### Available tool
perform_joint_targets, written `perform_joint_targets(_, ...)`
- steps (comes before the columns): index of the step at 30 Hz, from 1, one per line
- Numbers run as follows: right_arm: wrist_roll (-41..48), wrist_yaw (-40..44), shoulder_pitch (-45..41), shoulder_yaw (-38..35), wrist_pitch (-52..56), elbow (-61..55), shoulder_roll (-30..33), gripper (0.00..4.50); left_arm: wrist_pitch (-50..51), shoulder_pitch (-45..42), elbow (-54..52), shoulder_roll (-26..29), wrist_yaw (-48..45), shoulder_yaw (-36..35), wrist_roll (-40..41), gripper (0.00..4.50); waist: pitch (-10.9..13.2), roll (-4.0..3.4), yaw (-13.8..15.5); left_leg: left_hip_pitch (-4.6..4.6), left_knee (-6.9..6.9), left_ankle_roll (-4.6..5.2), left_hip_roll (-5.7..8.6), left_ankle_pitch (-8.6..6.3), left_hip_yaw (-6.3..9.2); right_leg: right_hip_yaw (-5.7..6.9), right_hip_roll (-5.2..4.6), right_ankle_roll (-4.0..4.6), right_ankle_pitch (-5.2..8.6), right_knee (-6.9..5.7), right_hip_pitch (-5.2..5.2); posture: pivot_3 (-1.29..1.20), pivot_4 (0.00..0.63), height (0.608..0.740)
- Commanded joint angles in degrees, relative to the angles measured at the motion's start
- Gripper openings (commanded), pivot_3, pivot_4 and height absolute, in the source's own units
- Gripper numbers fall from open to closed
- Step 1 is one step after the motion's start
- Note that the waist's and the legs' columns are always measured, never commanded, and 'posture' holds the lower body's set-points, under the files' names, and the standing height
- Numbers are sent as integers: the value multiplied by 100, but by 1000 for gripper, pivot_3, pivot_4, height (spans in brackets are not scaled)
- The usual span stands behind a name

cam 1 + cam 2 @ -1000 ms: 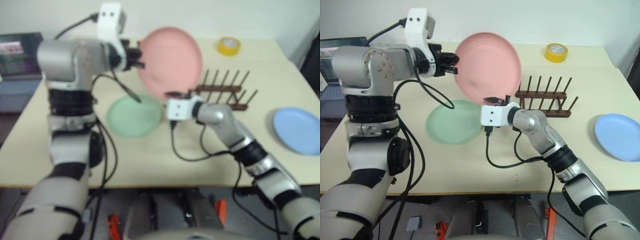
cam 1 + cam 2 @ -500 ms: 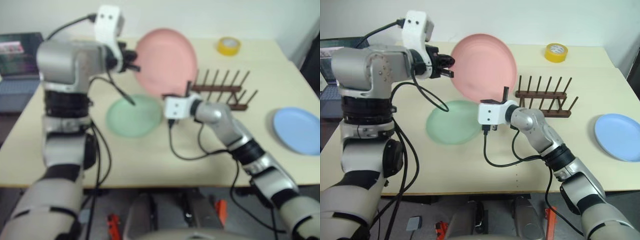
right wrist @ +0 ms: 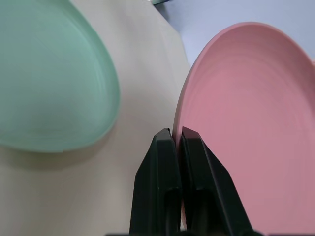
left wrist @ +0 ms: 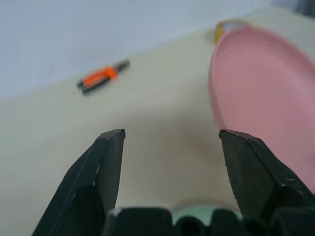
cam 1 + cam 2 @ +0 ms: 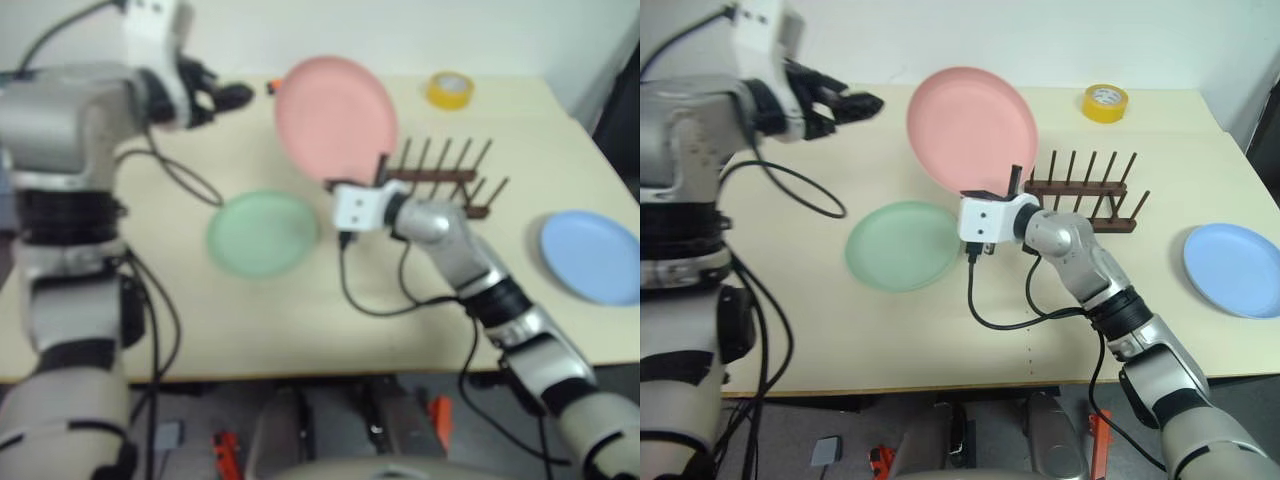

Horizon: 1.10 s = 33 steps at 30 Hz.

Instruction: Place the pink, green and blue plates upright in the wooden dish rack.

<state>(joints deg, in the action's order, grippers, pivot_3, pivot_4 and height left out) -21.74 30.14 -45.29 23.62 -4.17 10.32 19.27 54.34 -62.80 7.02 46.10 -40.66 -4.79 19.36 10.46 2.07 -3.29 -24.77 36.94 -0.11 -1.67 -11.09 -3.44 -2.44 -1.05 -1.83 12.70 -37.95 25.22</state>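
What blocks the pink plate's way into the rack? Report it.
Nothing visible. The right pincer holds the pink plate upright by its lower rim, just left of the rack, whose pegs stand bare. The green plate lies apart, lower left.

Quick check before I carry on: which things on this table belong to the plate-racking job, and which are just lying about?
Part of the job:
pink plate, held on edge by the shut right gripper
green plate, flat on the table
blue plate, flat on the table
wooden dish rack

Lying about:
yellow tape roll
orange-handled pliers
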Motion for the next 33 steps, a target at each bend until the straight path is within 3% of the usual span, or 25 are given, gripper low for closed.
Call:
perform_joint_targets(1,772,229,-243,-574,-245,-418,-43,0,-1827,833,-703,604,-988,-1201,280,3453,0,0,-30,1,-3,0,-1,0,-2,-2,-2,4,2,-1,2,0,150,740)
perform_joint_targets(4,1629,474,-355,-1117,-128,-677,-71,0,-2243,1943,-1026,873,-1779,-1941,752,3453,0,0,-9,2,-5,-1,-6,0,2,8,-5,15,6,-3,1,0,150,740)
perform_joint_targets(6,2346,661,-495,-1618,142,-919,-32,0,-2463,2501,-1233,706,-1986,-2307,1101,3453,0,1,43,2,-1,-1,-6,0,4,14,-5,19,9,-5,-3,0,150,740)
perform_joint_targets(11,3743,935,-825,-2617,1334,-1161,291,0,-2742,3251,-1778,406,-1951,-1903,1134,3453,-26,44,199,2,10,10,-4,7,5,24,-17,40,15,-1,-20,0,150,740)
perform_joint_targets(15,5239,982,-1435,-4041,2899,-259,1076,0,-2659,2996,-2209,-188,-1572,-721,926,3453,-29,48,327,11,10,24,-1,15,-7,32,-37,56,5,17,-49,0,150,740)
perform_joint_targets(19,5728,1196,-1622,-4501,3411,378,1574,0,-2431,2468,-1975,-402,-1270,-30,563,3453,-30,49,314,12,3,35,-11,22,-29,31,-65,65,-3,40,-57,0,150,740)
perform_joint_targets(22,6149,1181,-1759,-4884,3980,923,1795,0,-2080,2079,-1843,-622,-962,538,262,3453,-29,35,212,15,-9,36,-13,21,-30,27,-25,63,-3,41,-55,0,150,740)
perform_joint_targets(27,6829,1475,-1628,-5135,5049,1116,2078,0,-1531,1937,-1949,-778,-827,866,297,3453,-25,19,88,7,-30,38,-12,20,-32,19,-14,24,-9,33,-27,0,150,740)
perform_joint_targets(33,6671,1451,-1349,-5065,5174,1369,2208,0,-890,1796,-2010,-957,-630,907,455,3453,-25,18,84,-2,-29,37,-9,20,-24,22,-1,1,9,23,-13,0,150,740)
